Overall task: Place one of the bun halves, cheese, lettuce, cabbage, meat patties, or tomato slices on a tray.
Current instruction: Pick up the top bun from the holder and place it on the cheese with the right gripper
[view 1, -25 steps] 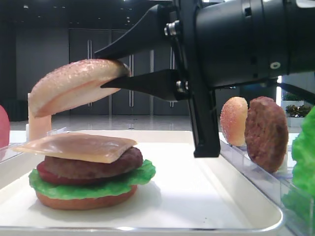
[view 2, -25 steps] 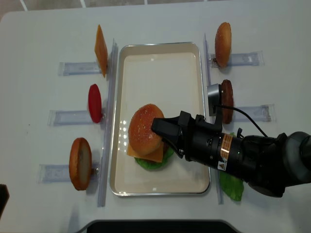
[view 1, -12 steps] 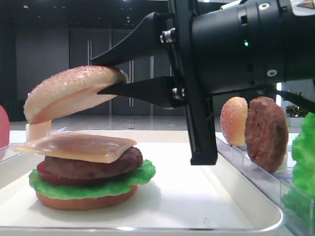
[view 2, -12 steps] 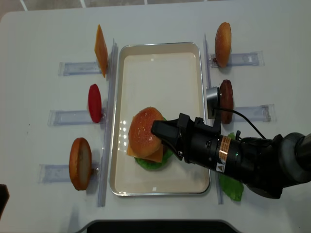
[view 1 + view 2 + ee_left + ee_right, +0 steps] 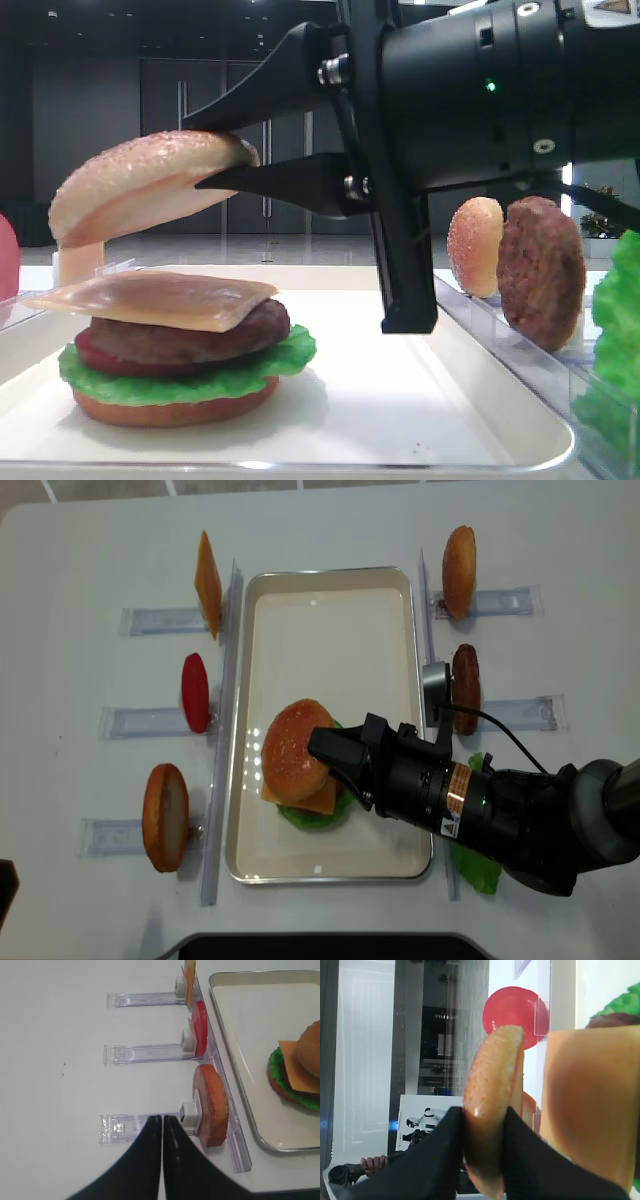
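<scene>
The right gripper (image 5: 235,165), a black two-fingered pincer, is clamping the rim of the domed golden-brown speckled bun top (image 5: 150,185) and is holding it tilted in the air, directly above the stack and not touching it. The stack is sitting on the large cream-white rectangular tray with a raised glossy rim (image 5: 480,400) and is comprising, from the bottom, a flat smooth bun base (image 5: 175,408), a bright green ruffled lettuce leaf (image 5: 180,382), a round red tomato slice (image 5: 88,350), a thick dark reddish-brown grainy meat patty (image 5: 200,335) and a thin square pale orange-tan cheese slice (image 5: 155,297). Judged from this arrangement, most of the build is done; what is remaining is lowering the bun top onto the cheese slice and releasing it. In the overhead view the bun top is covering most of the stack, near the tray's lower left. The left gripper (image 5: 162,1122) is resting with its black fingertips pressed together, holding nothing, over the white table (image 5: 60,1020) beside a clear plastic rack strip (image 5: 142,1127).
</scene>
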Controlling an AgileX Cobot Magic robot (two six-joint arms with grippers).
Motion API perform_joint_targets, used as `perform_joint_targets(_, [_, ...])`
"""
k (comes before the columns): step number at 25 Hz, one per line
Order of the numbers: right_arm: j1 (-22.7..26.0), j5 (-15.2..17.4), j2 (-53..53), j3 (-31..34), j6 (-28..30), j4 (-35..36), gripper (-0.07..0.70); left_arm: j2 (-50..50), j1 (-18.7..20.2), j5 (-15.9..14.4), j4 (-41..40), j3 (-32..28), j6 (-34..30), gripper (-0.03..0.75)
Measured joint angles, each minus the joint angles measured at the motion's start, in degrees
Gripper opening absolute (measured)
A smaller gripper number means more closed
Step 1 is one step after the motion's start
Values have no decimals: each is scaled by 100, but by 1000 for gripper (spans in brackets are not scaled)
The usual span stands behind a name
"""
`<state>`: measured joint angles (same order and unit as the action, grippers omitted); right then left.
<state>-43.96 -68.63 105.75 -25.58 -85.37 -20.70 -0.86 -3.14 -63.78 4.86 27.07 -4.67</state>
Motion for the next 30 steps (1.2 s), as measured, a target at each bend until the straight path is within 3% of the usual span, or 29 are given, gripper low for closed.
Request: perform_joint_targets(30, [-123, -6, 236, -5, 185, 233, 174, 0, 0, 0, 0, 0, 0, -7])
